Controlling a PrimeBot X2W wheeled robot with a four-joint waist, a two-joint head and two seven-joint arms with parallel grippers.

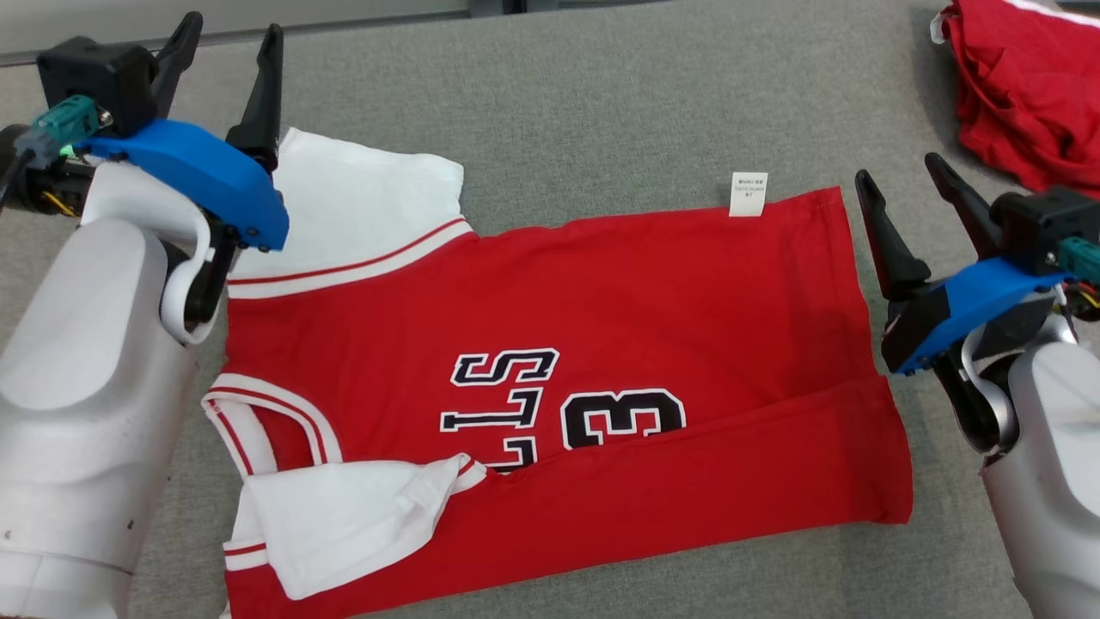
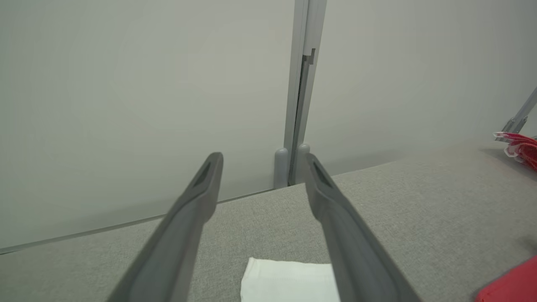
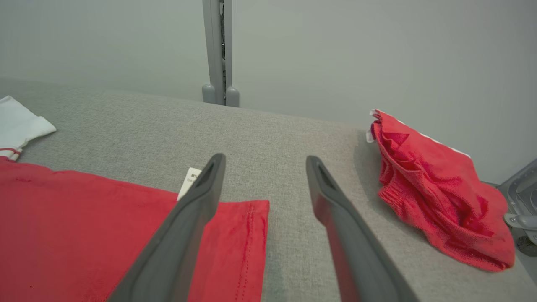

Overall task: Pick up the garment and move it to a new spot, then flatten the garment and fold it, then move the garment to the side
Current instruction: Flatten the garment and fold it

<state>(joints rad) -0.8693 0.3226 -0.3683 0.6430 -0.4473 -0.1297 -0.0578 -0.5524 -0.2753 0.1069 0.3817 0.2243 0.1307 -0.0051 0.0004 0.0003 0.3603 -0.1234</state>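
Observation:
The garment [image 1: 601, 344] is a red jersey with white sleeves and dark lettering, spread on the grey table; its near long edge is folded over the body. A white care label [image 1: 748, 194] sticks out at its far edge. My left gripper [image 1: 230, 34] hovers open over the far white sleeve [image 2: 289, 280], holding nothing. My right gripper [image 1: 898, 176] stands open just beyond the jersey's hem at the right, also holding nothing. The hem corner [image 3: 247, 243] shows between that gripper's fingers in the right wrist view.
A crumpled red cloth [image 1: 1023, 94] lies at the table's far right corner [image 3: 436, 188]. A pale wall with a vertical metal post [image 2: 300, 92] runs behind the table's far edge. Bare grey tabletop [image 1: 601, 103] stretches beyond the jersey.

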